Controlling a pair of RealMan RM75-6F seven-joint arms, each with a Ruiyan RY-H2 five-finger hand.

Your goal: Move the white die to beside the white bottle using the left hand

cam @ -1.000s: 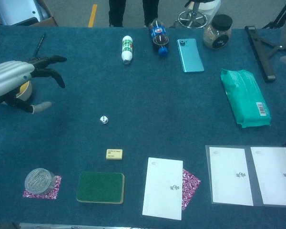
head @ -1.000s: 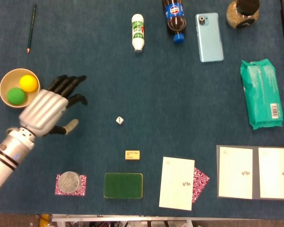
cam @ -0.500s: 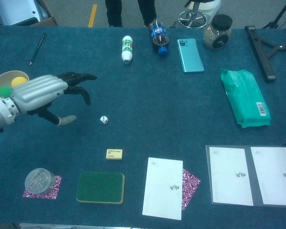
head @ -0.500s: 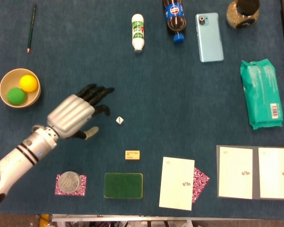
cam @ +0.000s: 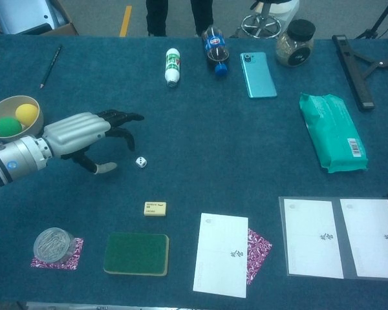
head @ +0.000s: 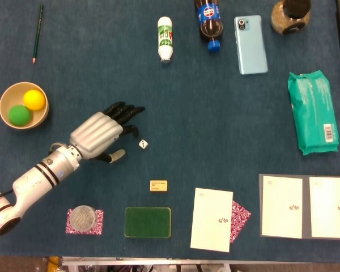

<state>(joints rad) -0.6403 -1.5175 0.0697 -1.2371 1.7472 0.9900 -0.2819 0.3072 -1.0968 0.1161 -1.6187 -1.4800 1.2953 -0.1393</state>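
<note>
The white die (head: 143,144) (cam: 141,162) lies on the blue table, left of centre. My left hand (head: 102,132) (cam: 84,135) hovers just to its left, open, with the dark fingers (head: 127,113) spread and reaching past the die's far side and the thumb (head: 116,154) on the near side. Nothing is between them. The white bottle (head: 165,38) (cam: 172,66) with a green label lies on its side at the far edge. My right hand is out of both views.
A cola bottle (head: 208,22), a light blue phone (head: 251,44) and a jar (head: 290,16) lie along the far edge. A bowl (head: 11,92) with two balls sits at left, a green pack (head: 313,111) at right. Near the front: a yellow eraser (head: 158,185), green pad (head: 148,222), cards.
My left hand has swept from beside the bowl rightward to the die, lowering toward the table, fingers still spread. The die has not moved.
</note>
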